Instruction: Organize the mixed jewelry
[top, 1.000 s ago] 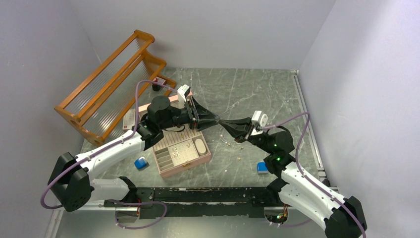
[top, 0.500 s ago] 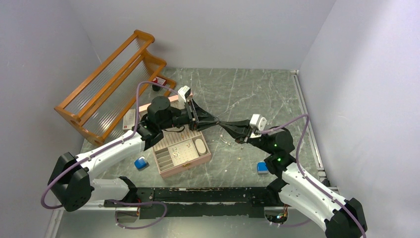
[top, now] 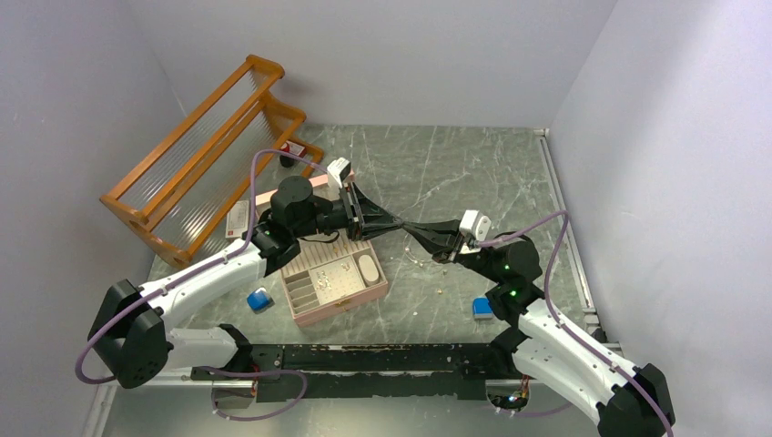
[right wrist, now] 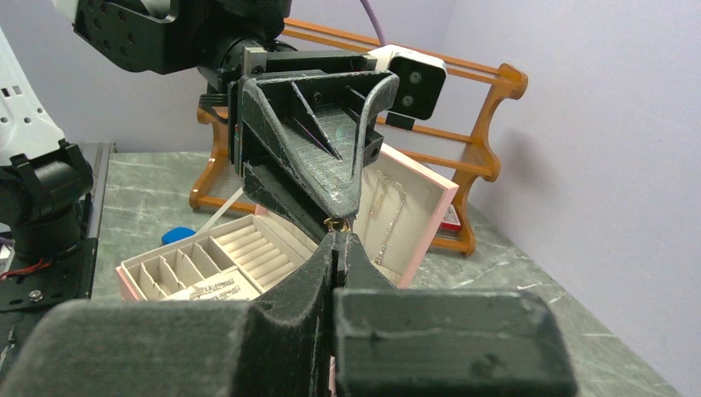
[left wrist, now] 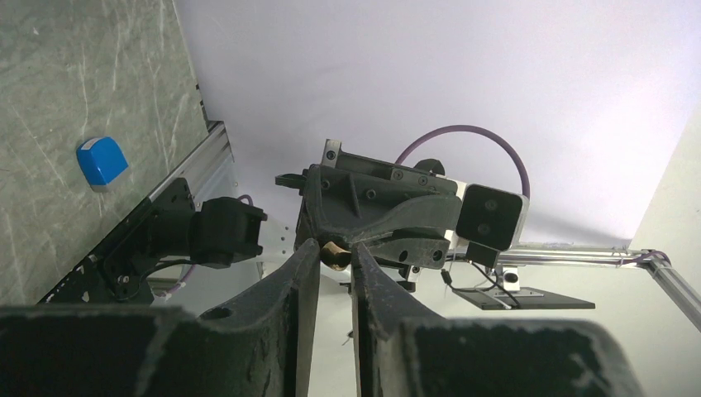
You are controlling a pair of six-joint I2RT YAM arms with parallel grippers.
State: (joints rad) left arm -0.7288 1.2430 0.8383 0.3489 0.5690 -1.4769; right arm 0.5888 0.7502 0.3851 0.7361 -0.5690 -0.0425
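Right gripper (top: 417, 229) nearer left gripper (top: 397, 224)

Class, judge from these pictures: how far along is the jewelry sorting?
Done: several small pieces lie in compartments of the pink box. In hand: the fingers of the right gripper pinch a small gold piece at the tips of the left gripper, above the table. Left: tiny loose pieces dot the table right of the box.

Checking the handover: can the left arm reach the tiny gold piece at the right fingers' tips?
Likely yes: the tiny gold piece sits between the fingers of the left gripper, poking from the right gripper, nothing blocking.
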